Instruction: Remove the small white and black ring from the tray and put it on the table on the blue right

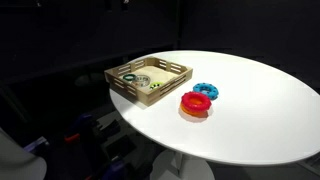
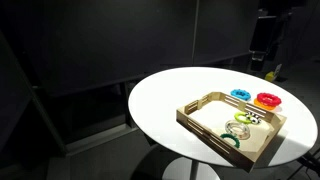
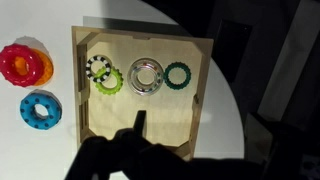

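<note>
Ring of white and black (image 3: 98, 67): lies in the tray (image 3: 175, 110) near one corner, touching a light-green ring (image 3: 108, 82), with a larger pale ring (image 3: 146, 76) beside them. The tray sits near the edge of the table (image 1: 260, 100). The blue ring (image 3: 40, 110) and red ring (image 3: 22, 65) lie just outside it. Your gripper (image 3: 138, 125) hangs over the tray in shadow; you cannot tell whether it is clenched.

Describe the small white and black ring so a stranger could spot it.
On the white table sits a wooden tray holding a row of rings. The small white and black ring is the row's end nearest the red ring and blue ring outside, beside the lime ring; it alone has a black-and-white rim.
</note>
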`<state>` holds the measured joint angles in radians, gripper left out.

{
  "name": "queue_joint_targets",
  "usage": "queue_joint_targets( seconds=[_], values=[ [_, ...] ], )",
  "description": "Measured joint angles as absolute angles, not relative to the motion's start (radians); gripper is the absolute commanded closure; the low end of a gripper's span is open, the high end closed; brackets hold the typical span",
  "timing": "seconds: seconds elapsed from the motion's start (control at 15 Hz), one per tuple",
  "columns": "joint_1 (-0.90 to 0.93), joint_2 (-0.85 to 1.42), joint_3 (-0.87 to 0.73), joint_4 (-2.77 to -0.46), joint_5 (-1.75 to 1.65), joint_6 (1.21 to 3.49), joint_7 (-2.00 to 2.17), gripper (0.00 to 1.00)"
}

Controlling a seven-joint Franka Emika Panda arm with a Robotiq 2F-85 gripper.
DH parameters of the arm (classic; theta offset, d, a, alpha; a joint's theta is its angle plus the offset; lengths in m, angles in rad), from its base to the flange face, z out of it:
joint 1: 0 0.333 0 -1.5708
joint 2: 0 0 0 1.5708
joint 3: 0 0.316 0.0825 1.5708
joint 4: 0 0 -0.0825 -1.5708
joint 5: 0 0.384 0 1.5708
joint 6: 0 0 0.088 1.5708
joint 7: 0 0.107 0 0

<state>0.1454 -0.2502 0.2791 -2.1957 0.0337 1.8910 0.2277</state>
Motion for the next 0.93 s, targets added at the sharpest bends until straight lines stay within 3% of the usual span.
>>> queue_joint_targets(
  seconds=[0.93],
  values=[
    [0.144, -0.173, 0.252, -2.139, 0.034, 1.893, 0.233, 0.0]
  ],
)
